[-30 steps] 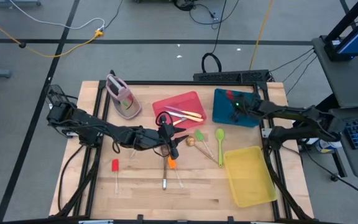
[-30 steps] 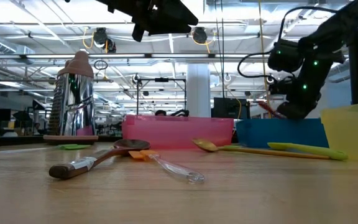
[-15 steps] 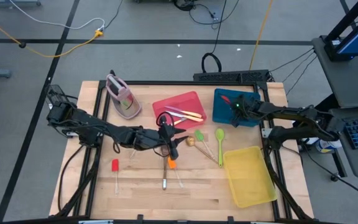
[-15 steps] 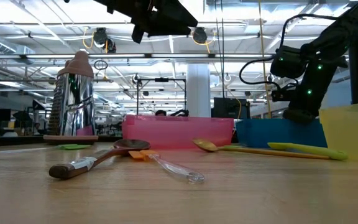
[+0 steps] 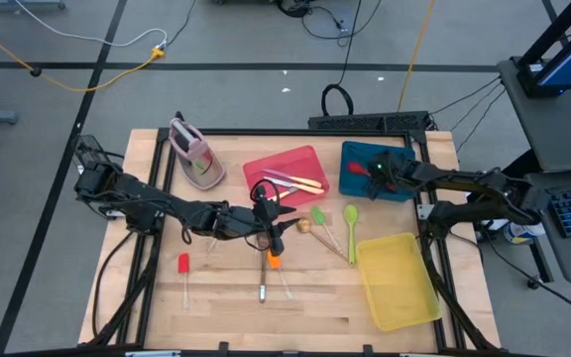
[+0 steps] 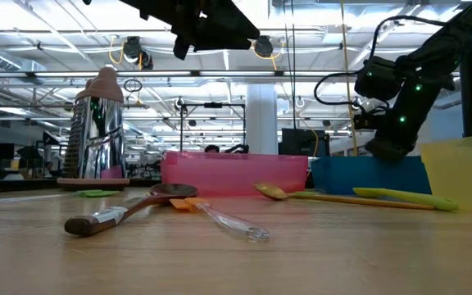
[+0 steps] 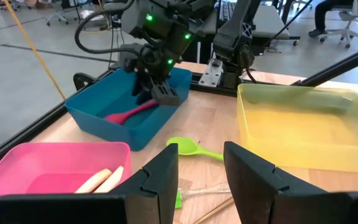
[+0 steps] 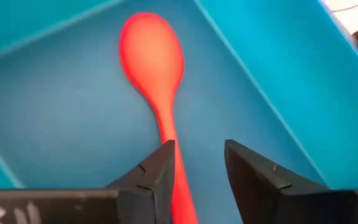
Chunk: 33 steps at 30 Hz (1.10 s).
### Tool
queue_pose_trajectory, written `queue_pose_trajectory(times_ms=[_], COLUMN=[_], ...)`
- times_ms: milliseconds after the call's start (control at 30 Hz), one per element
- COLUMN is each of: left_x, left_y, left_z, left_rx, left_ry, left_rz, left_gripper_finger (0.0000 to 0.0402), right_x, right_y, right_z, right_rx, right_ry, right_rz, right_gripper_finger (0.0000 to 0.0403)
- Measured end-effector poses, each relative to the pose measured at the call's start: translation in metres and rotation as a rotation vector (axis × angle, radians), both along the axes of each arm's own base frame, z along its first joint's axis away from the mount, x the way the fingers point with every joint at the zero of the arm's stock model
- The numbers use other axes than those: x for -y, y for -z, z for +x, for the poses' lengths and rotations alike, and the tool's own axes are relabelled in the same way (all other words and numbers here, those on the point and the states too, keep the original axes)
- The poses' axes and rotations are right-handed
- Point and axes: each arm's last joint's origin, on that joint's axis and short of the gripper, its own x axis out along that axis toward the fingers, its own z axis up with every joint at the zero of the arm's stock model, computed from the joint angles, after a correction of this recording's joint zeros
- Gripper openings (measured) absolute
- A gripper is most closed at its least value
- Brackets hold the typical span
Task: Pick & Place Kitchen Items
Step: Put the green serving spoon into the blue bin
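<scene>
A red spoon lies flat on the floor of the blue tray; it also shows in the left wrist view. My right gripper hangs open just above the spoon's handle, which runs between the two fingers; it stands over the blue tray at the table's far right. My left gripper is open with nothing between its fingers. It hovers above the table's middle, over a brown spoon and an orange-headed piece.
The red tray holds cream-handled knives. Two green spoons lie between it and the yellow tray. A red-headed piece lies near the left; the pink-grey stand stands at the far left.
In the low view the red spoon stuck out at my right gripper above the blue tray's wall; it has since sunk out of sight behind that wall. My right gripper has stayed over the tray and tipped slightly.
</scene>
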Motion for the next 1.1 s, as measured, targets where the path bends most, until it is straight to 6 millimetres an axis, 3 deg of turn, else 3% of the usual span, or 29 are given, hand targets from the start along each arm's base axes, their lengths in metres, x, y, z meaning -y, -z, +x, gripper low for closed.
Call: queue_pose_trajectory(times_ms=[233, 400, 767, 933, 1100], left_x=[0.0, 0.0, 0.0, -0.001, -0.001], left_y=[0.001, 0.001, 0.004, 0.008, 0.008], left_z=[0.0, 0.0, -0.001, -0.003, -0.003], left_rx=[-0.006, -0.016, -0.041, -0.076, -0.078], left_ry=[0.0, -0.001, -0.003, -0.009, -0.009], left_rz=[0.001, 0.002, 0.004, -0.004, -0.004], left_gripper_finger=[0.0131, 0.0131, 0.0131, 0.0131, 0.0131], right_x=[-0.005, -0.013, -0.049, -0.067, -0.08], right_y=[-0.011, -0.03, -0.081, -0.088, -0.101], right_z=[0.003, 0.004, 0.013, 0.014, 0.018], right_rx=[0.078, 0.206, 0.759, 0.839, 0.859], right_ry=[-0.011, -0.021, -0.311, -0.407, -0.427], right_rz=[-0.041, -0.078, 0.069, 0.183, 0.112], right_gripper_finger=[0.0145, 0.0136, 0.0113, 0.0101, 0.0098])
